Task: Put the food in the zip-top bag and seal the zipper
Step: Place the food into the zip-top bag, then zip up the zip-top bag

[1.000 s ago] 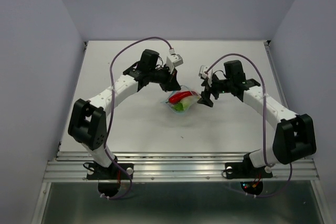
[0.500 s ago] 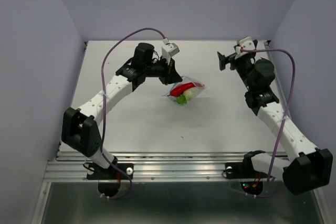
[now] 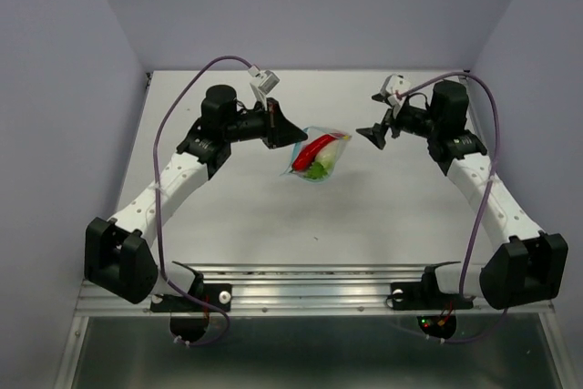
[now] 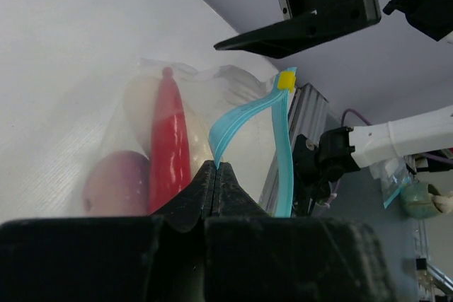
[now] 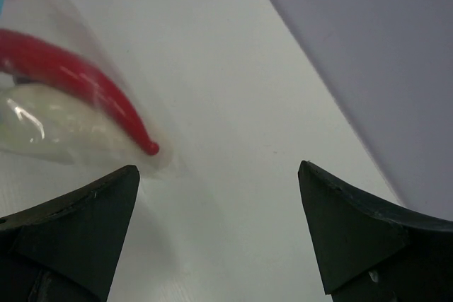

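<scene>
My left gripper (image 3: 290,132) is shut on the light-blue zipper (image 4: 279,153) strip of the clear zip-top bag (image 3: 319,156) and holds it up by that edge. Its jaws (image 4: 216,166) pinch the strip partway along; a yellow slider (image 4: 286,80) sits at one end. Inside the bag are the red chili (image 4: 168,139), the purplish-pink ball (image 4: 113,183) and the white egg-shaped vegetable (image 4: 140,98). My right gripper (image 3: 375,132) is open and empty, just right of the bag. Its fingers (image 5: 217,169) point nearly level toward the bag, with the chili (image 5: 85,79) and white vegetable (image 5: 53,129) at the upper left.
The white tabletop (image 3: 273,216) is walled by lavender panels at the left, back and right. A metal rail (image 3: 310,284) runs along the near edge by the arm bases.
My left arm has risen, still holding the bag by its zipper edge. My right gripper swung up and away, then came back close to the bag's right side.
</scene>
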You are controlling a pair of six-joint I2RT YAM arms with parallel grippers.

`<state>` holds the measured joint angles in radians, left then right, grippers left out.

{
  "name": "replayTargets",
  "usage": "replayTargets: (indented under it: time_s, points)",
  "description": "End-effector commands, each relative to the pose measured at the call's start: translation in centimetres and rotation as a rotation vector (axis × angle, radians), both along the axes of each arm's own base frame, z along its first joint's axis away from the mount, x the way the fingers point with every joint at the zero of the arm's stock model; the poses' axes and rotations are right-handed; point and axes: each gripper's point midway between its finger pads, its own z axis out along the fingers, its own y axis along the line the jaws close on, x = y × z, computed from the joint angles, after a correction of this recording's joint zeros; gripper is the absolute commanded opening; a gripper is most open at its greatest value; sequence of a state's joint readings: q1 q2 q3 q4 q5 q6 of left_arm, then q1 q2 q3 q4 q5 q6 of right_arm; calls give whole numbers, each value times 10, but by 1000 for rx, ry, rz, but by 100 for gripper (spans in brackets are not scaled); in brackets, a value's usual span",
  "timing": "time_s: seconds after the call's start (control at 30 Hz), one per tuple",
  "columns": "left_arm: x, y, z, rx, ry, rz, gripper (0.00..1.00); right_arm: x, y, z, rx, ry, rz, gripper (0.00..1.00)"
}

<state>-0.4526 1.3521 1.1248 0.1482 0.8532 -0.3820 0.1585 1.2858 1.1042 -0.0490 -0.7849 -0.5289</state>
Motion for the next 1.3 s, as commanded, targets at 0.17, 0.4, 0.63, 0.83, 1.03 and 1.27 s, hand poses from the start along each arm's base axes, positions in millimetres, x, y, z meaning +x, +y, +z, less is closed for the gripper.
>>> replayTargets:
  time_s: [0.17,0.4,0.63,0.83,1.03,1.27]
  points:
    - [-20,4,20,-58,-48,-139,0,-58,-3,-45,-282,5,326,100]
    - [-27,3,19,-60,-53,-197,0,-80,18,-30,-162,-66,484,100]
    - [-29,3,19,-61,-51,-203,0,-92,32,-14,-26,-52,589,93]
    - [-30,3,19,-61,-55,-211,0,-95,39,-5,6,-19,608,87]
    - [-33,-1,20,-65,-58,-235,0,-91,59,-9,-7,-36,597,86]
    - [-37,0,26,-66,-70,-239,0,-69,69,-2,45,-5,510,62]
